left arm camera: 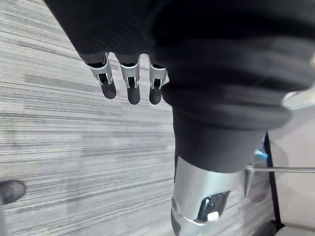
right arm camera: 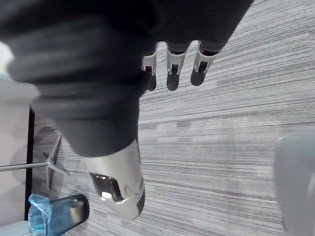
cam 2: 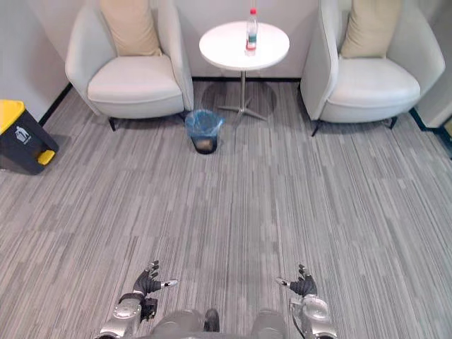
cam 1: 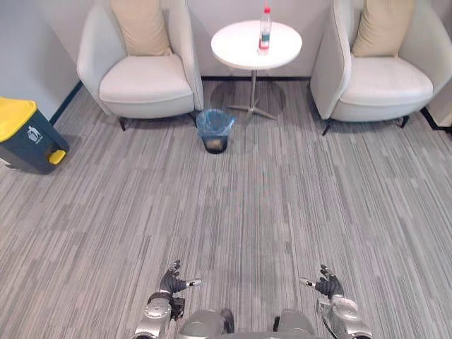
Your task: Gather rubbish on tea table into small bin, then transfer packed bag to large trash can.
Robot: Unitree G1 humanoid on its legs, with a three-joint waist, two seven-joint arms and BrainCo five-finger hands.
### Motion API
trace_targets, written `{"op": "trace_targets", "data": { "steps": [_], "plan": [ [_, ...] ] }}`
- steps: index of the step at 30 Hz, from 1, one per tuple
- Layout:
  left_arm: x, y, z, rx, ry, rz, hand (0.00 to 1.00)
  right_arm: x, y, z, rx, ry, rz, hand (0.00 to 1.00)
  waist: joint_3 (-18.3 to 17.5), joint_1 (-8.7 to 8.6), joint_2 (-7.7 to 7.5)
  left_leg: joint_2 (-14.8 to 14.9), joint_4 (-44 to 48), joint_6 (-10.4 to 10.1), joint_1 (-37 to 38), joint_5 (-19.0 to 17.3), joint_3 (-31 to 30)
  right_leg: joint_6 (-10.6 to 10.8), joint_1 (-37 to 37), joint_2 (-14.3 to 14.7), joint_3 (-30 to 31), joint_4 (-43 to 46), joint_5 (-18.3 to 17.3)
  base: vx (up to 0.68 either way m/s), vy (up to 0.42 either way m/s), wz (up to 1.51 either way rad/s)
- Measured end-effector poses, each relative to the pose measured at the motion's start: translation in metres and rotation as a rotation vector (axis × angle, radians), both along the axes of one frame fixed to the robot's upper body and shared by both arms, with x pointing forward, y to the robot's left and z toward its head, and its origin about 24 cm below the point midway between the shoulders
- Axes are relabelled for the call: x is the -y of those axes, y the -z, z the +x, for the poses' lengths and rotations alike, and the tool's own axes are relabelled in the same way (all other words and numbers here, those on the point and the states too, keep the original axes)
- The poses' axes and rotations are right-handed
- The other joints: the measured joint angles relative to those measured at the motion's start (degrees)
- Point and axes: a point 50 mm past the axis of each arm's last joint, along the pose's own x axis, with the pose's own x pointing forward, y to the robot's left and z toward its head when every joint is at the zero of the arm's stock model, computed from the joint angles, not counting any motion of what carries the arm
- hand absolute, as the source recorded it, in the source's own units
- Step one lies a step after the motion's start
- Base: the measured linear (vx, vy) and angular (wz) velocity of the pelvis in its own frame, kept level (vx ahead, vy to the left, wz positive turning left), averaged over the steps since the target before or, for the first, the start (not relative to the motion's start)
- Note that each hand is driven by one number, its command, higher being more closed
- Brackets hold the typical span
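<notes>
Clear bottle (cam 1: 265, 30) on white table (cam 1: 236, 46), well beyond left hand (cam 1: 173, 283), right hand (cam 1: 327, 286).

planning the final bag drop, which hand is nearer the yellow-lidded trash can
Left. The left hand is on the same side as the yellow-lidded trash can, which stands well ahead and far to the left. The right hand is farther across, on the opposite side.

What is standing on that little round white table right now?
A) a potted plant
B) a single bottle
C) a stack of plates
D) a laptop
B: a clear bottle with a red cap stands upright on the round white table, with nothing else on the tabletop.
</notes>
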Motion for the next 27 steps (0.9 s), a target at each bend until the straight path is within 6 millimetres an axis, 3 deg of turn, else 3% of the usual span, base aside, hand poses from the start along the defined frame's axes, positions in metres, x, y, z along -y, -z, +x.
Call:
{"op": "trace_targets", "data": {
  "steps": [2, 3, 4, 5, 6, 7, 8, 10, 11, 13, 15, 18, 20, 21, 22, 23, 24, 25, 27],
  "plan": [
    [0.000, 0.000, 0.001, 0.002, -0.001, 0.001, 0.00, 0.000, -0.002, 0.004, 0.010, -0.004, -0.002, 0.00, 0.3, -1.33, 0.68, 2.1, -2.0, -0.1, 2.9, 0.0, -0.5, -0.8, -4.5, 2.3, -2.0, -12.7, 0.7, 0.53, -0.163, 0.35],
    [0.000, 0.000, 0.001, 0.002, 0.000, 0.002, 0.00, 0.000, -0.002, 0.006, 0.014, -0.005, -0.001, 0.00, 0.5, -1.71, 0.90, 3.0, -2.7, -1.1, 3.8, -0.1, -1.0, -1.4, -5.5, 3.2, -1.8, -20.5, 3.6, 0.44, -0.167, 0.45],
    [-0.002, -0.001, 0.001, 0.003, 0.002, 0.010, 0.00, 0.000, -0.002, 0.005, 0.012, -0.004, -0.001, 0.00, 0.3, -2.00, -0.18, 2.7, -3.9, -3.4, 5.6, -0.5, -1.5, -1.8, -5.6, 3.9, -1.3, -31.3, 11.3, 0.46, -0.195, 0.37],
    [-0.004, -0.001, 0.001, 0.002, 0.001, 0.015, 0.00, 0.001, -0.001, 0.001, 0.003, -0.001, -0.002, 0.00, 0.2, -2.16, -0.75, 2.6, -4.0, -4.8, 6.3, -1.3, -2.0, -3.3, -5.6, 3.9, -1.2, -33.1, 18.1, 0.50, -0.226, 0.25],
    [-0.001, 0.001, 0.000, -0.006, -0.006, 0.010, 0.00, 0.007, -0.001, -0.001, -0.005, 0.004, -0.018, 0.00, 0.0, -2.00, 0.62, 4.9, -3.9, -6.6, 7.7, -2.5, -3.3, -6.8, -6.1, 5.4, -1.4, -29.6, 19.7, 0.50, -0.250, 0.13],
    [-0.003, 0.000, 0.000, -0.004, -0.014, 0.014, 0.00, 0.008, -0.003, 0.002, 0.004, 0.006, -0.021, 0.00, -0.4, -2.15, 1.09, 6.0, -1.7, -7.0, 7.4, -2.3, -3.8, -7.3, -6.0, 6.2, -2.1, -28.6, 16.6, 0.49, -0.260, 0.07],
    [-0.004, 0.000, 0.000, -0.002, -0.020, 0.014, 0.00, 0.008, -0.003, 0.003, 0.008, 0.005, -0.020, 0.00, -0.5, -2.17, 1.26, 6.8, 0.3, -7.3, 6.7, -2.2, -4.1, -8.0, -5.6, 6.7, -2.5, -28.5, 15.9, 0.46, -0.277, 0.04],
    [-0.004, -0.001, 0.001, 0.008, -0.053, 0.001, 0.00, 0.006, -0.002, 0.001, 0.007, 0.010, -0.014, 0.00, -0.4, -2.39, 1.95, 10.1, 18.0, -11.2, -0.1, 0.1, -6.5, -9.5, -0.3, 9.4, -4.3, -31.6, 13.7, 0.50, -0.301, 0.19],
    [-0.002, -0.001, 0.002, 0.015, -0.065, -0.008, 0.00, 0.005, -0.002, 0.000, 0.007, 0.008, -0.013, 0.00, -0.4, -2.56, 2.17, 11.1, 25.1, -11.9, -2.9, 2.4, -7.2, -9.9, 1.9, 10.2, -4.9, -33.2, 13.5, 0.42, -0.226, 0.19],
    [0.003, -0.004, 0.003, 0.040, -0.066, -0.026, 0.00, -0.001, -0.002, -0.002, 0.024, 0.003, 0.000, 0.00, -0.3, -1.33, 2.44, 14.7, 47.4, -12.2, -11.6, 3.5, -7.4, -12.1, 10.4, 13.1, -4.4, -37.8, 12.0, 0.40, -0.154, -0.14],
    [0.003, -0.003, 0.000, 0.034, -0.068, -0.026, 0.00, -0.006, -0.002, 0.000, 0.030, 0.007, 0.016, 0.00, -0.2, -0.91, 1.79, 15.7, 52.9, -10.9, -17.3, 2.7, -5.3, -12.5, 15.6, 13.8, -3.1, -41.3, 11.0, 0.33, -0.100, -0.25],
    [0.004, -0.004, 0.001, 0.041, -0.068, -0.030, 0.00, -0.005, -0.004, 0.005, 0.040, 0.016, 0.020, 0.00, 0.1, 0.39, 1.67, 14.4, 45.0, -8.5, -24.2, 1.0, -2.0, -11.8, 19.9, 13.2, -0.9, -44.6, 11.4, 0.36, -0.022, -0.37],
    [0.005, -0.005, 0.003, 0.047, -0.066, -0.032, 0.00, -0.004, -0.004, 0.007, 0.045, 0.024, 0.024, 0.00, 0.5, 1.84, 1.05, 9.6, 27.7, -8.7, -25.0, 1.4, -0.9, -10.6, 22.2, 11.1, 0.9, -46.3, 10.7, 0.38, 0.112, -0.42],
    [0.007, -0.004, 0.002, 0.047, -0.066, -0.038, 0.00, -0.002, -0.006, 0.010, 0.051, 0.024, 0.017, 0.00, 0.6, 1.80, 1.03, 7.0, 15.2, -10.1, -24.5, 3.0, -1.2, -9.5, 23.3, 9.9, 1.6, -47.3, 10.0, 0.32, 0.126, -0.29],
    [0.009, -0.004, 0.002, 0.047, -0.065, -0.043, 0.00, 0.001, -0.007, 0.010, 0.053, 0.024, 0.010, 0.00, 0.5, 1.81, 1.33, 6.2, 9.3, -10.2, -24.4, 4.8, -1.2, -8.8, 23.7, 9.7, 2.0, -47.7, 9.5, 0.50, 0.230, -0.28],
    [0.013, -0.003, 0.002, 0.044, -0.064, -0.054, 0.00, 0.006, -0.008, 0.011, 0.053, 0.024, -0.006, 0.00, 0.3, 1.95, 3.07, 5.8, 0.1, -11.1, -23.2, 8.3, -1.5, -7.5, 24.8, 9.8, 2.9, -48.1, 7.9, 0.45, 0.230, -0.33],
    [0.014, -0.002, 0.000, 0.038, -0.066, -0.055, 0.00, 0.008, -0.009, 0.012, 0.050, 0.023, -0.012, 0.00, 0.3, 2.03, 4.34, 5.9, -1.6, -9.0, -22.4, 12.9, -1.6, -6.3, 26.0, 10.1, 4.2, -47.9, 6.2, 0.52, 0.310, -0.45],
    [0.010, 0.000, -0.004, 0.025, -0.072, -0.044, 0.00, 0.003, -0.007, 0.012, 0.047, 0.015, -0.001, 0.00, -0.1, 2.06, 3.24, 4.4, 0.4, -6.8, -22.0, 15.0, -0.7, -5.3, 26.8, 8.4, 5.3, -47.0, 4.2, 0.43, 0.248, -0.37],
    [0.007, -0.001, -0.003, 0.025, -0.071, -0.035, 0.00, 0.001, -0.008, 0.014, 0.052, 0.011, 0.004, 0.00, -0.3, 2.14, 1.28, 1.9, 5.6, -3.0, -23.3, 11.2, 0.0, -4.0, 26.8, 5.7, 7.0, -43.8, 1.9, 0.49, 0.223, -0.18]
  ]
}}
